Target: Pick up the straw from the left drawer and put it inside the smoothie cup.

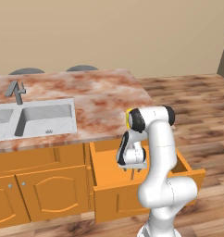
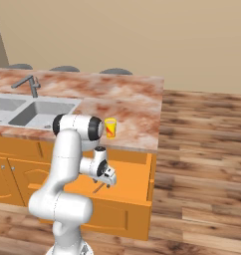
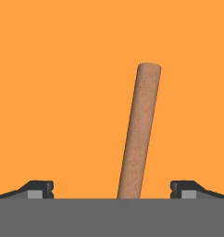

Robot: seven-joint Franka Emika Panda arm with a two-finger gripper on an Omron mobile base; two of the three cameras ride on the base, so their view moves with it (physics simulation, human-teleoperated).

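Hovering: the white arm's two-finger claw (image 3: 112,189) hangs inside the pulled-out wide orange wooden right drawer (image 1: 109,185), pointing down at its floor.
Claw state: released, jaws spread wide with nothing between the pads; the dark fingertips (image 3: 37,189) stand well apart on either side of the stick.
Straw: the thin brownish-tan straight straw (image 3: 140,129) lies on the drawer floor directly under the claw, between the two tips, running away from it at a slight slant.
Cup: the small yellow tapered smoothie cup with red-orange blotches (image 2: 110,127) stands on the marbled pink worktop (image 2: 127,107), above and behind the claw, near the worktop's front edge.
Risk, rolling: the stick is round and thin; one pad arriving first would likely nudge it sideways.
Risk, depth: closing too high misses it; going too low jams the tips into the drawer floor.
Risk, end grip: a hold near one end could let the straw swing and catch the drawer wall or worktop edge on lifting.
Risk, cup: a slanted straw could tip the light cup.
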